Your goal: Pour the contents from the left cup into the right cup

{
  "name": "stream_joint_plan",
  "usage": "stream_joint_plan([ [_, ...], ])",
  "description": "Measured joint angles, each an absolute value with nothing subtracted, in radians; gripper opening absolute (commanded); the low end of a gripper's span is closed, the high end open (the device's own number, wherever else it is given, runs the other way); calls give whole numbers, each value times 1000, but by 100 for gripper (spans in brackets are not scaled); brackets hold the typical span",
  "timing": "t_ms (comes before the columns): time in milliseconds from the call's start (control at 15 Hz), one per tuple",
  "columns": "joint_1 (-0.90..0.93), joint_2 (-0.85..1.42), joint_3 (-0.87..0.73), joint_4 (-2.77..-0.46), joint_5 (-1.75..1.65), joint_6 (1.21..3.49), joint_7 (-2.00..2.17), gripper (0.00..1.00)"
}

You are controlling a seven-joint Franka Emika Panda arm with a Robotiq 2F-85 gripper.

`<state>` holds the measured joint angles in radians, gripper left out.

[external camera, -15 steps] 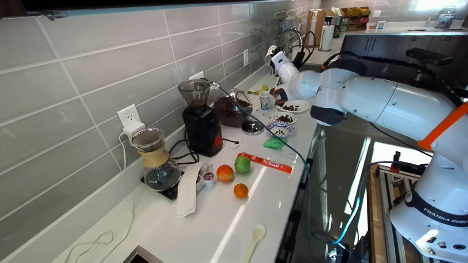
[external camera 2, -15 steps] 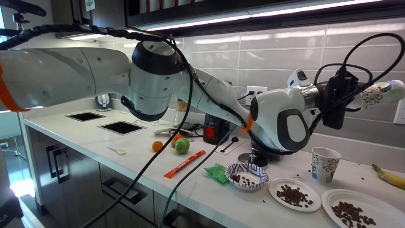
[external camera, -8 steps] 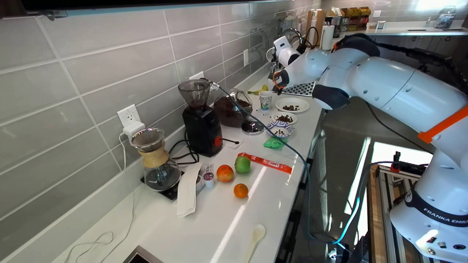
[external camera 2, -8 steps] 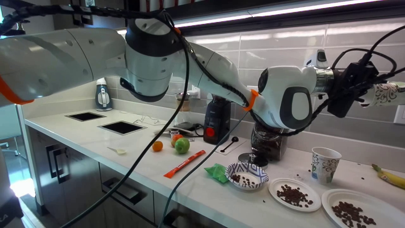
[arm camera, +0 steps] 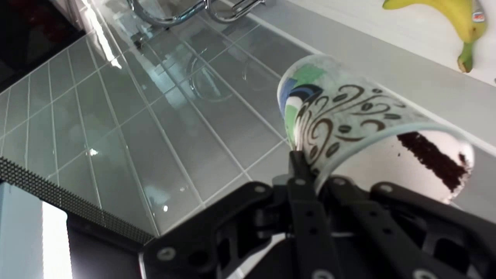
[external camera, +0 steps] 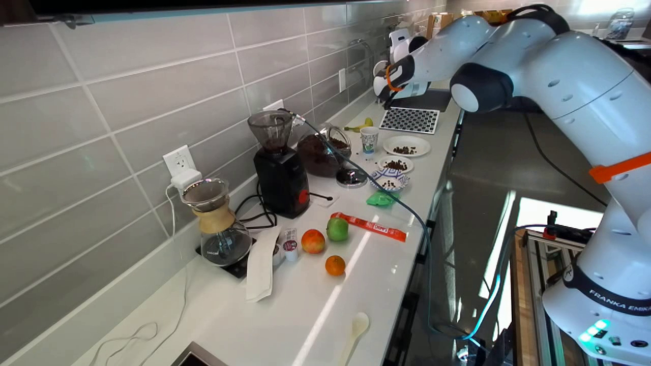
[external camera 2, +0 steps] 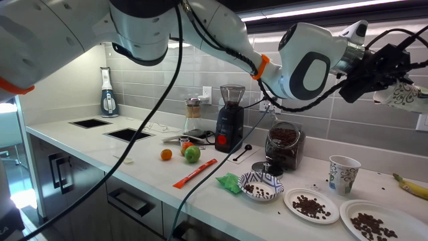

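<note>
1. Above the counter [external camera 2: 367, 182], in front of the tiled wall [external camera 2: 361, 130]: held cup [arm camera: 345, 108], patterned paper, tipped about onto its side. Presumed source.
2. Grasp: jaws closed on the held cup, pinching its wall by the rim, to judge from the wrist view.
3. Contents: dark grounds [arm camera: 434, 159], a streak along the inside of the held cup, reaching close to the lip. Transfer judged unfinished, at least for this remnant.
4. Receiver: standing cup [external camera 2: 343, 179], similar pattern, upright, lower than the held cup and well apart from it. Fill not visible.
5. Handling: bring the held cup mouth-up before travel, since grounds so near the lip could drop short; centre the lip over the standing cup, then tip slowly, with a light shake for what clings. Thin paper may buckle or swivel in the pinch; smooth turns advised.
6. Edges, sides: glass jar [external camera 2: 284, 144] near the standing cup on one side, banana [external camera 2: 414, 187] near it on the other.
7. Edges, front: small plate [external camera 2: 290, 200] and large plate [external camera 2: 403, 219], each bearing brown pieces [external camera 2: 309, 206], toward the counter's front edge.
8. Edges, rear: tiled wall; its gap from the held cup cannot be told. Descent from above judged the roomiest route.
</note>
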<state>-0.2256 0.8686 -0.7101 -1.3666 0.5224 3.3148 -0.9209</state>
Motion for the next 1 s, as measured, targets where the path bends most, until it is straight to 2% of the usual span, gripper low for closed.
stream_joint_plan([
  [400,-164,691,-775,-1539,524,3031,-917,1],
  [533,-163,627,-769,-1583,388,2936,-809,1],
  [733,-199,521,-696,-1633,191,2796,-652,1],
  [1000,-304,383,-511,-1696,100,2629,-589,1],
])
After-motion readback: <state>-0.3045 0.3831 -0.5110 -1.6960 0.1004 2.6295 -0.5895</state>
